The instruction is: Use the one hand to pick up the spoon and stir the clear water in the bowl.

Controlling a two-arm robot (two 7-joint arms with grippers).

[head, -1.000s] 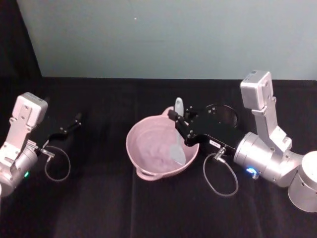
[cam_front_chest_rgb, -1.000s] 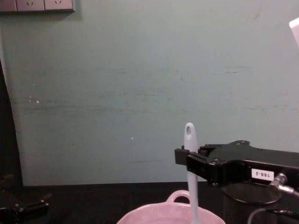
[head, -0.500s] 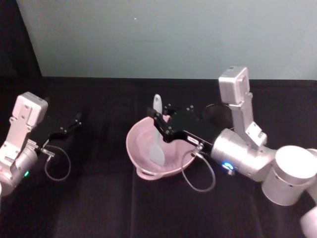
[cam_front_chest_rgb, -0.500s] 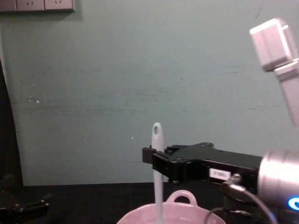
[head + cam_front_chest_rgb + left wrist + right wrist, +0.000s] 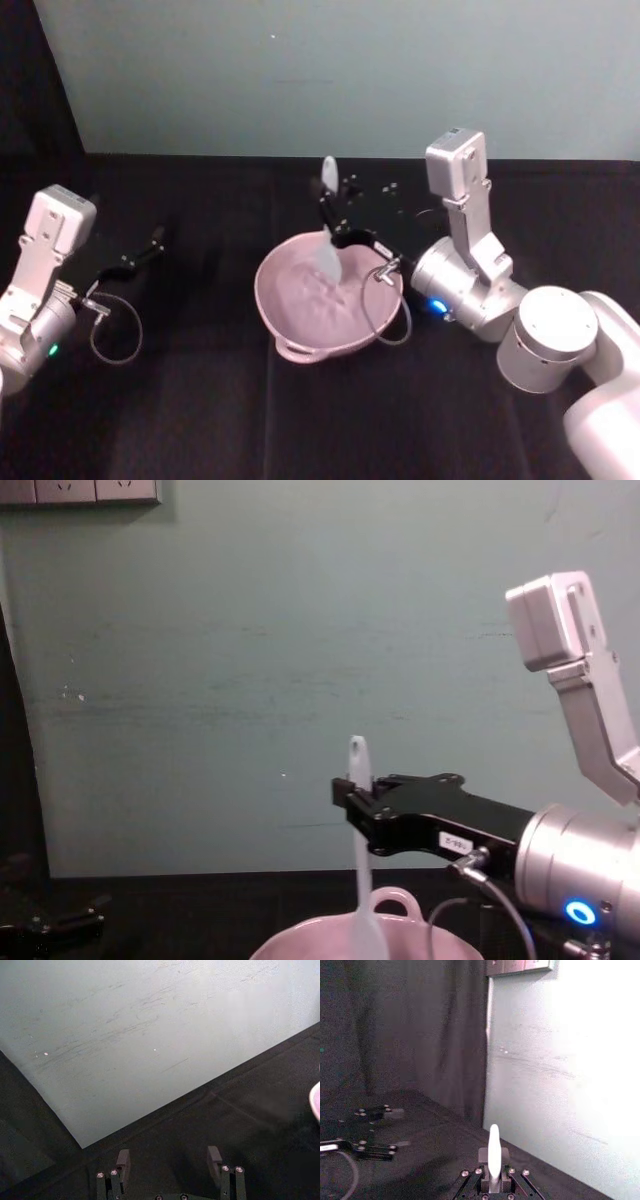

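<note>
In the lower middle of the head view, on the black table (image 5: 300, 430), the bowl (image 5: 268, 300) was seen with its small loop handle at the rim nearest the bottom edge. Its pale pink inside looked faintly rippled. How deep the water stood could not be told.

The spoon (image 5: 328, 262) was held nearly upright at the middle of the frame. Its blade was down inside the bowl, toward the rim farther up the frame, and its handle tip was raised above the fingers. In the chest view, the blade of the spoon (image 5: 360, 905) was seen in front of the far rim of the bowl (image 5: 300, 948) at the bottom edge.

The handle was pinched by the right gripper (image 5: 328, 212), which reached in from the right of the frame. A grey cable (image 5: 385, 318) was looped from its wrist across the bowl's right rim.

The left gripper (image 5: 152, 243) was parked at the left of the frame, well apart from the bowl. Its fingers (image 5: 122, 1157) were spread with nothing between them.

The frame was closed across the top by a teal wall (image 5: 350, 70).
</note>
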